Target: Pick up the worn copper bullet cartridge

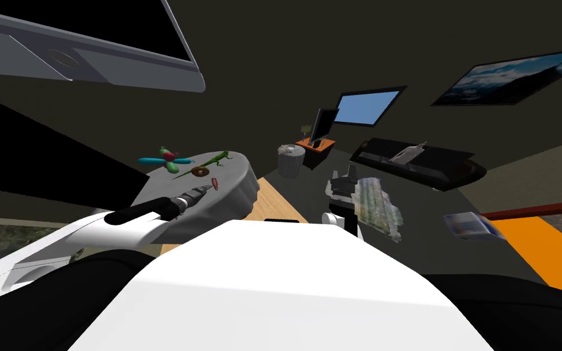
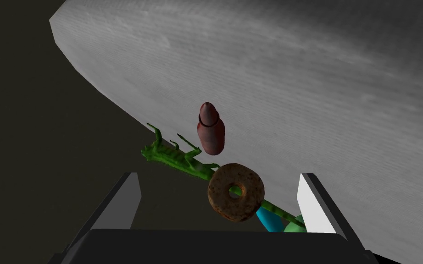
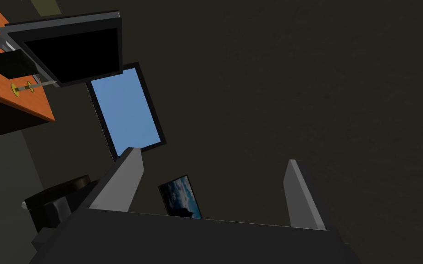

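Now both jaws gape — the left pair short of the cartridge (image 2: 211, 132) near the table rim (image 2: 132, 97).

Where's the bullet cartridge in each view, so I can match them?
Head view: reddish cartridge on the grey table, just past the left tool.
Left wrist view: cartridge on the table, just beyond the brown doughnut.
Right wrist view: faces the orange desk instead.
Shared landmark: the doughnut beside it.
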